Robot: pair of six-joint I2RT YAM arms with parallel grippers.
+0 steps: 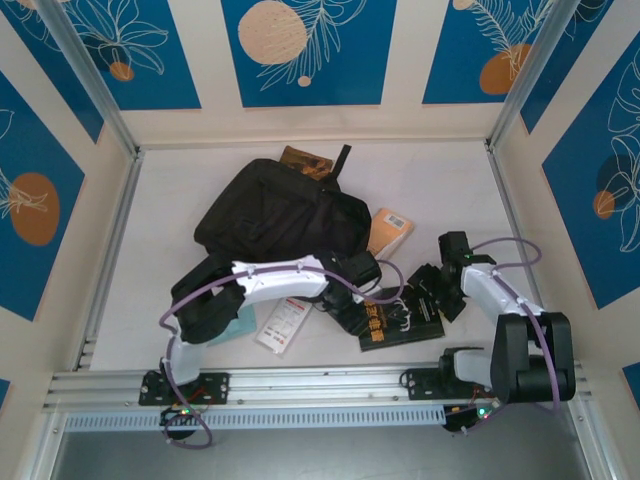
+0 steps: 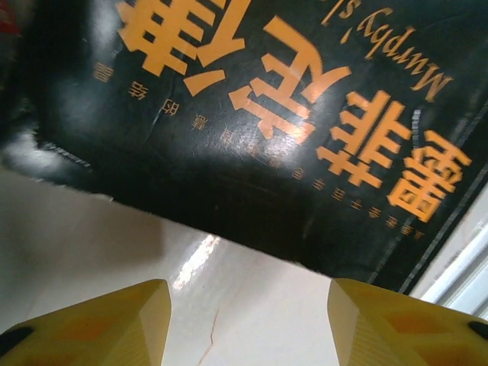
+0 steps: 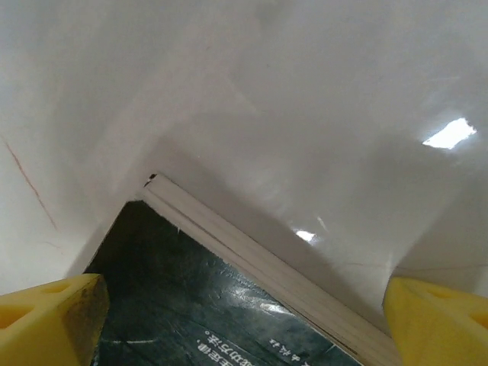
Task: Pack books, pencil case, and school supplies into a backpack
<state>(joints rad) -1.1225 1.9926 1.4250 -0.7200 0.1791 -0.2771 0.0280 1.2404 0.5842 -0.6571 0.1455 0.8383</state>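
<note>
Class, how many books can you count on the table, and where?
3. A black book lies near the front; an orange book sticks out right of the backpack; a brown book peeks out behind it. Others may be hidden.

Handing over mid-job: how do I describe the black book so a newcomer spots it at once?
From the black backpack in the middle of the table, come toward the near rail. The black book lies flat, right of the white packet with red print. Unlike the orange book beside the backpack, its cover carries gold characters.
</note>
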